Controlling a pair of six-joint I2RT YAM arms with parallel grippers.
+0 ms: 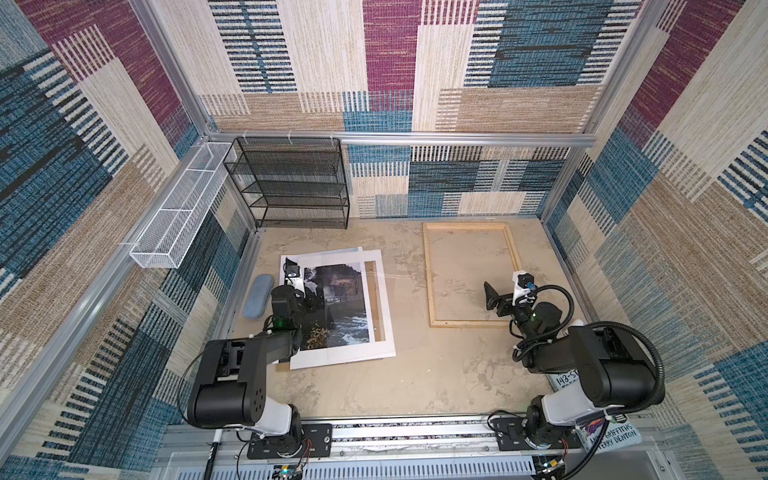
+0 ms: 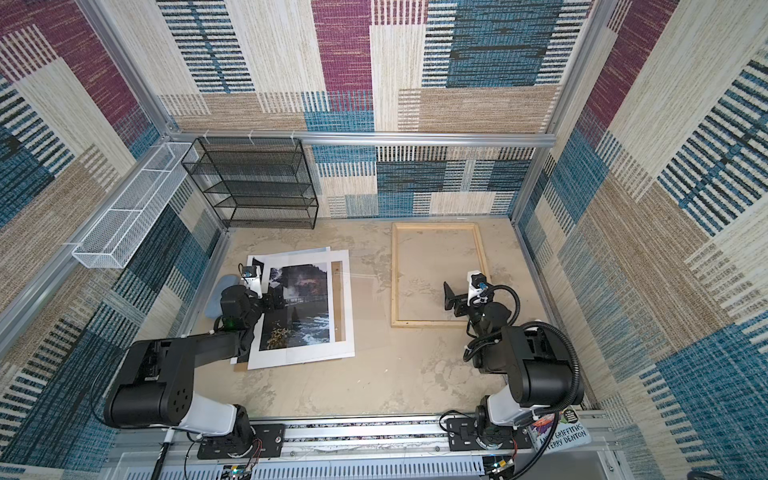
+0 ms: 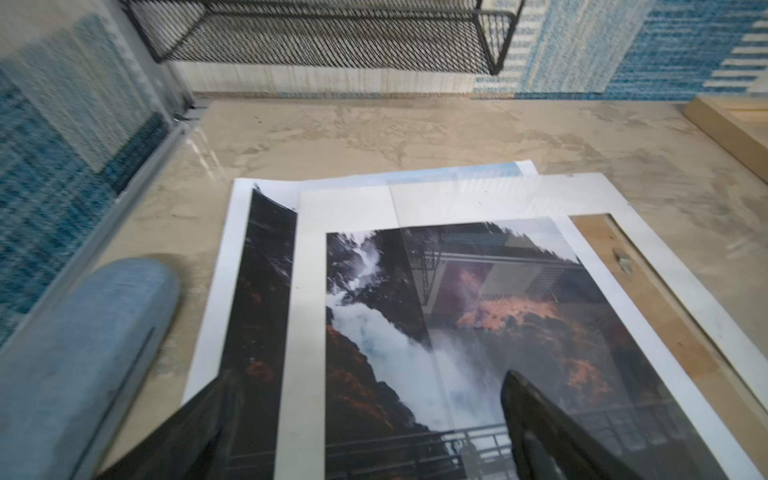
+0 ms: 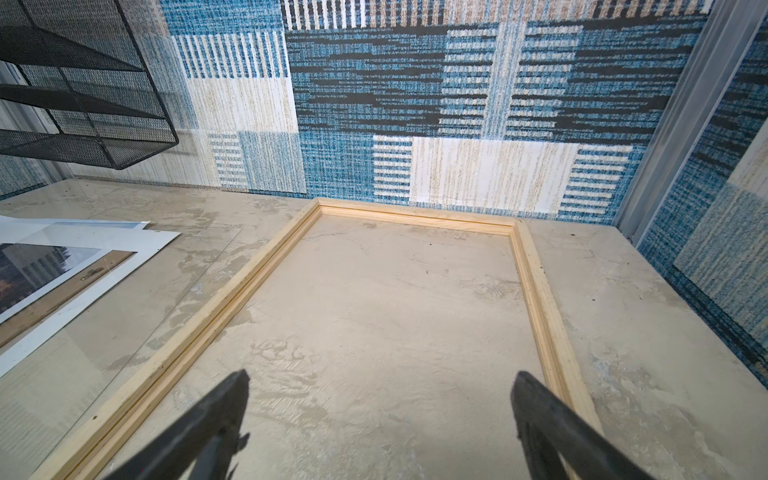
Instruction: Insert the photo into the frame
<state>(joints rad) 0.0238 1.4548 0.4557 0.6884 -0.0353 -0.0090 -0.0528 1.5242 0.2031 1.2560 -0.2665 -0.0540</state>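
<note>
The photo [image 1: 336, 303] [image 2: 299, 307], a dark waterfall print, lies flat on the left of the table under a white mat board [image 1: 384, 332] and shows through its opening [image 3: 395, 332]. My left gripper [image 1: 311, 299] [image 2: 276, 299] [image 3: 368, 374] hovers open over the photo, holding nothing. The frame [image 1: 469, 323] [image 2: 428, 323] [image 4: 232, 307] of pale wood lies empty at the back right. My right gripper [image 1: 498, 301] [image 2: 455, 301] [image 4: 382, 376] stands open above the bare table inside the frame's near end.
A clear sheet [image 4: 137, 316] overlaps the mat and reaches towards the frame. Brown backing board [image 1: 374, 299] shows under the mat. A blue oblong case [image 1: 257, 297] lies left of the photo. Black mesh shelf [image 1: 291, 183] at the back, white mesh basket [image 1: 174, 208] on the left wall.
</note>
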